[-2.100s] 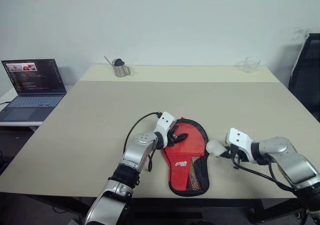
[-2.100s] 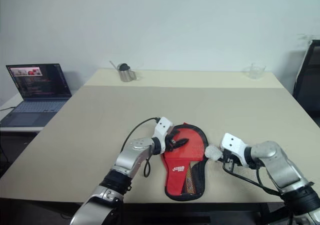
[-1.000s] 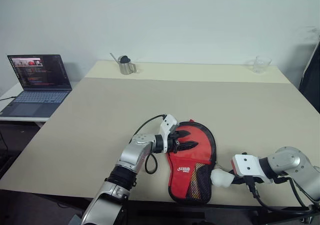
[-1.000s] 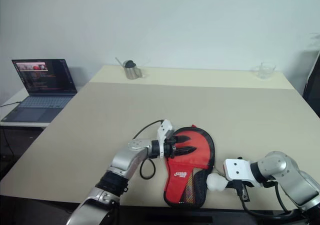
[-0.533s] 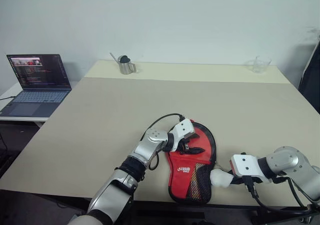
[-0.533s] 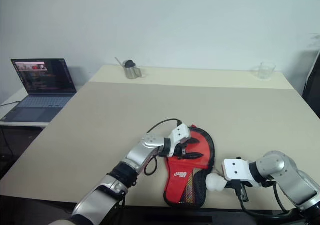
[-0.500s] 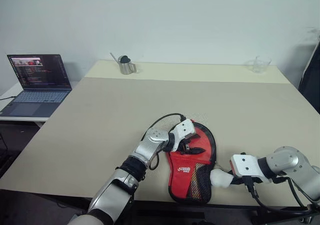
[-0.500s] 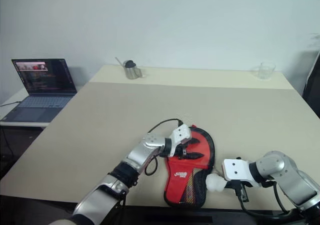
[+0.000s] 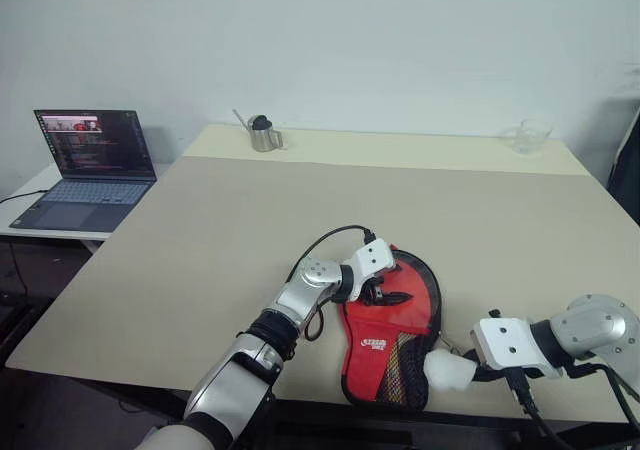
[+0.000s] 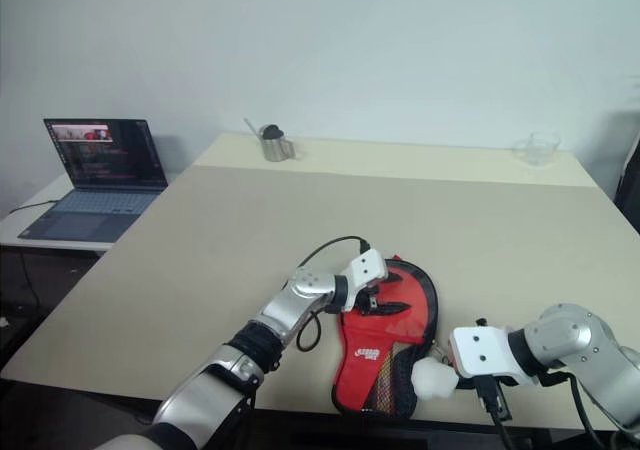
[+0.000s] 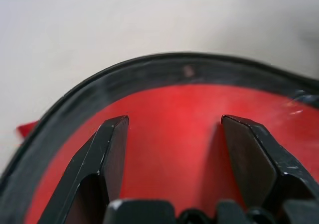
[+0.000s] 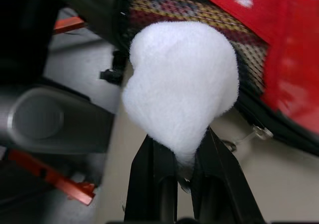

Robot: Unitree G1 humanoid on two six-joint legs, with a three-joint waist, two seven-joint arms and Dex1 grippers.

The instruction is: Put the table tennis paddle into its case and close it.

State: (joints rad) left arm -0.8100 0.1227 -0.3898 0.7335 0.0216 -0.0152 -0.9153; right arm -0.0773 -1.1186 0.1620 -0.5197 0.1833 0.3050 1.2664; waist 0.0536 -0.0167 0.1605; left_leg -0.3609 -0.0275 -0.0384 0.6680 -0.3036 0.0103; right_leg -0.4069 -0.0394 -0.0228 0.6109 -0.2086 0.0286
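Lying red side up at the near edge of the table point(image 9: 200, 230), the case point(image 9: 395, 335) looked already loaded, since no table tennis paddle lay loose beside it (my reading, not something seen). The left gripper point(image 9: 390, 296) rested on the case's round end with its fingers spread apart, while the right gripper point(image 12: 182, 171), just beside the case's narrow end, was clamped on the plush keychain point(image 9: 449, 370). Closing the zip appeared to be what remained, though how far it was drawn could not be told.

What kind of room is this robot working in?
Probably an office or lab: a plain beige table against a bare white wall, an open laptop on a side desk, and a black chair at the edge.
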